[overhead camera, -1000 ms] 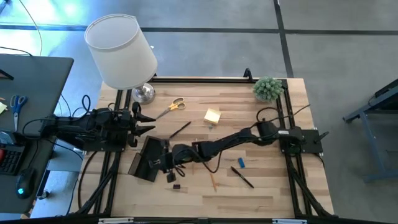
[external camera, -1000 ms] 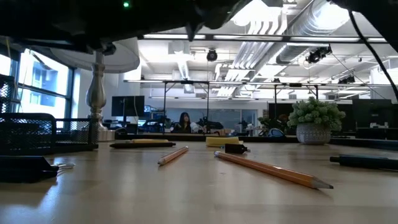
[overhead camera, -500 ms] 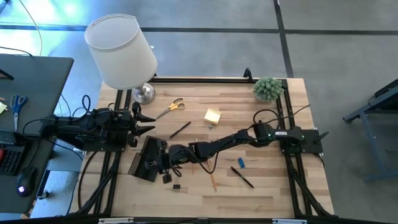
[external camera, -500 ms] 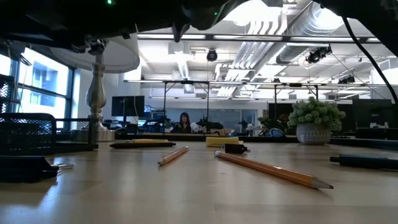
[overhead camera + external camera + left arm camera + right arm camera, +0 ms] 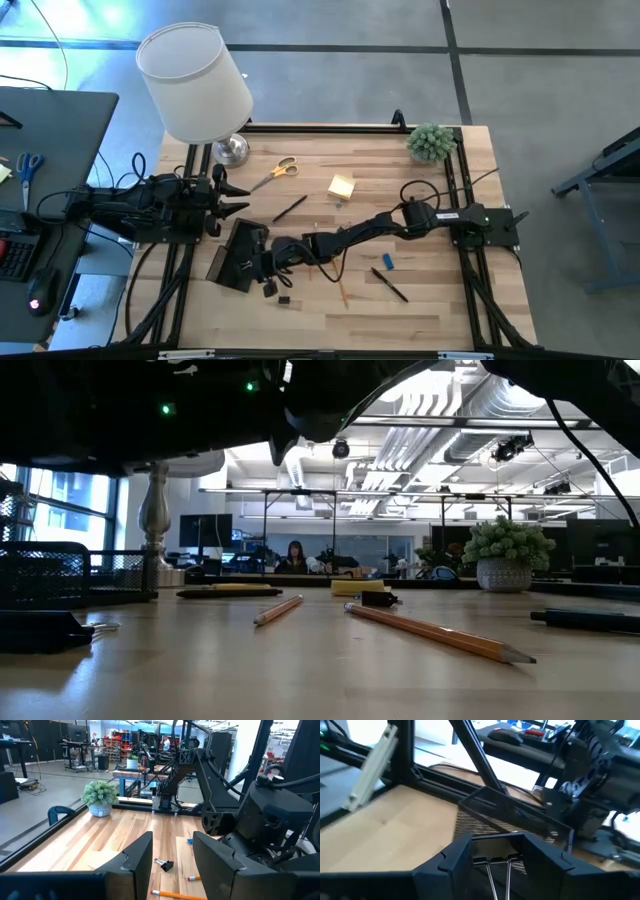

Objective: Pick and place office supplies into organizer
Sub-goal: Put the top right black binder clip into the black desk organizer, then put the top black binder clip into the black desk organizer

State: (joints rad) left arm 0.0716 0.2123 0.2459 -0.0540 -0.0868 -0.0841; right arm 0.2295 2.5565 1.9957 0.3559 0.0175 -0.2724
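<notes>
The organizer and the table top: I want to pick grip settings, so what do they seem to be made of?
The organizer looks like black wire mesh, probably metal with a matte finish: a fine grid shows in its walls under a thin solid rim. The table top looks like light wooden planks with a smooth, slightly glossy finish: parallel board seams and grain show, and the low view catches soft reflections.

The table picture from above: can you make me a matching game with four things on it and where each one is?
Things:
1. plant
2. lamp
3. sticky-note pad
4. organizer

Places:
A. near the table's middle
B. far right corner
C. under the right gripper
D. far left corner

Pairs: 1-B, 2-D, 3-A, 4-C
</notes>
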